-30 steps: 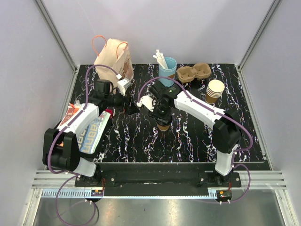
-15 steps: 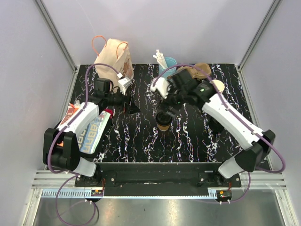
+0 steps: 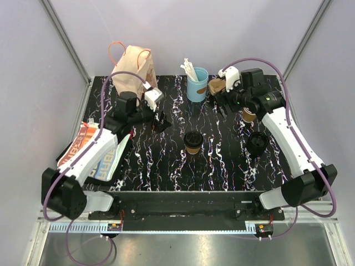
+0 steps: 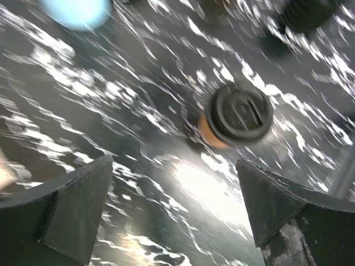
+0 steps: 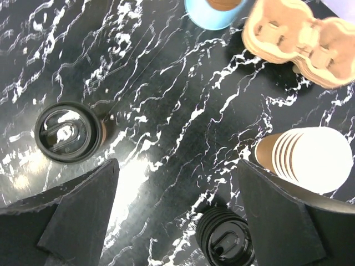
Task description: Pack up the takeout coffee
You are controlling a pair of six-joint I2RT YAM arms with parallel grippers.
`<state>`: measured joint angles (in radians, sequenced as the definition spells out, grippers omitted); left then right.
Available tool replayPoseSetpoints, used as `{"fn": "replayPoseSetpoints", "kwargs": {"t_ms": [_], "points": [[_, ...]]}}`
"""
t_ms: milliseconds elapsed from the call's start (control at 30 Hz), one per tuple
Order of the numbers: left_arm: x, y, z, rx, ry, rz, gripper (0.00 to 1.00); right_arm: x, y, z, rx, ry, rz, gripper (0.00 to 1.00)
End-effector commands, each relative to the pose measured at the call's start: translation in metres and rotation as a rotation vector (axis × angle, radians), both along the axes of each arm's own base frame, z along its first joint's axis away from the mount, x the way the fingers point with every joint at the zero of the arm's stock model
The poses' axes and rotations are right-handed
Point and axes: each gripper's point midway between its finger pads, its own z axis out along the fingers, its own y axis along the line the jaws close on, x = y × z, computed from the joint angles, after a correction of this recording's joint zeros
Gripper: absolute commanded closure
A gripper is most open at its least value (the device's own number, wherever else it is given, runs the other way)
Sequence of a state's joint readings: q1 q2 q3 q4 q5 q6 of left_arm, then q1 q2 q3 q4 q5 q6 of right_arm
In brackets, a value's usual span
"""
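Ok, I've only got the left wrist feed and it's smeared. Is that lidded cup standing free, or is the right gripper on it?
Observer: Free. The takeout coffee stands upright alone mid-table. The right gripper is open and empty, off near the stack of cups.
Operator: Where's the bag? I can't see one.
Observer: The paper bag stands at the table's far left corner, beyond the left gripper, handles up.
Operator: And the dark blob at my top right, is that a second cup?
Observer: No, that's a stack of black lids sitting on the table, right of the coffee.
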<state>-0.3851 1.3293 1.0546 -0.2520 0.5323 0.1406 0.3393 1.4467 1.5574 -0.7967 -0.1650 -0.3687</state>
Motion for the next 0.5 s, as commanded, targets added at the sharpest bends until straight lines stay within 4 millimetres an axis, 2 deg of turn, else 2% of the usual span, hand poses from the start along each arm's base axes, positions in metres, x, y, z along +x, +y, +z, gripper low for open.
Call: {"fn": "replayPoseSetpoints", "kwargs": {"t_ms": [0,33,67,167,267,367,467], "points": [[0.033,0.030,0.087,-0.034,-0.310,0.224,0.01,0.007,-0.008,0.028,0.129,-0.101,-0.097,0.06],[0.033,0.035,0.088,-0.032,-0.328,0.251,0.01,0.011,-0.014,0.023,0.141,-0.109,-0.120,0.05],[0.034,0.046,0.107,-0.047,-0.403,0.312,0.01,0.008,-0.017,0.028,0.158,-0.129,-0.133,0.01],[0.030,0.061,0.126,-0.048,-0.468,0.379,0.01,0.007,-0.024,0.027,0.161,-0.170,-0.146,0.00],[0.032,0.083,0.138,-0.056,-0.484,0.516,0.01,0.000,-0.028,0.048,0.190,-0.248,-0.158,0.00],[0.034,0.098,0.141,-0.044,-0.492,0.600,0.01,0.000,-0.028,0.059,0.222,-0.281,-0.171,0.00],[0.033,0.110,0.135,-0.042,-0.493,0.654,0.01,0.000,-0.030,0.057,0.231,-0.292,-0.187,0.00]]}}
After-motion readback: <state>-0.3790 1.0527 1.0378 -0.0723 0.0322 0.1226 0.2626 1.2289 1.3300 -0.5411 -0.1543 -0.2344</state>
